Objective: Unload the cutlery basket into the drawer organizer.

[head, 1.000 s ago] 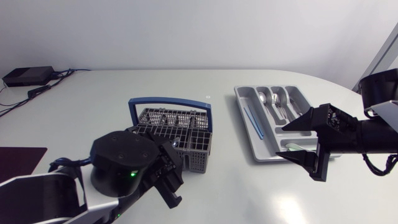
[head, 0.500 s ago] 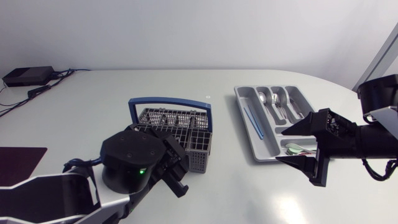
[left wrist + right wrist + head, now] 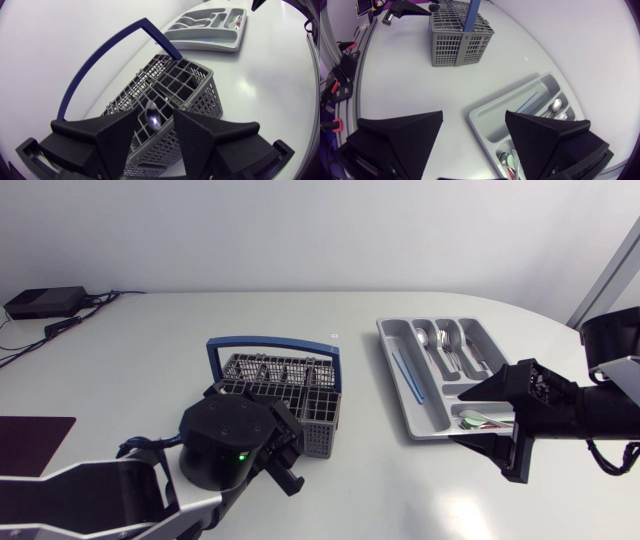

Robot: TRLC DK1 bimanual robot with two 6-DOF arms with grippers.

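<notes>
Spoon (image 3: 153, 119) sits within left claw (image 3: 155, 115), unseen from overhead.

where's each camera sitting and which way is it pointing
Head view: fixed above the table, looking down on cutlery basket, drawer organizer, left arm with left pincer, right arm with right pincer.
Left wrist view: on the left arm's last link, looking into the basket; own open pincer shows, a spoon between its fingers.
Right wrist view: on the right arm's last link, looking over the organizer toward the basket; own open pincer shows.
Shared: all show basket and organizer.
</notes>
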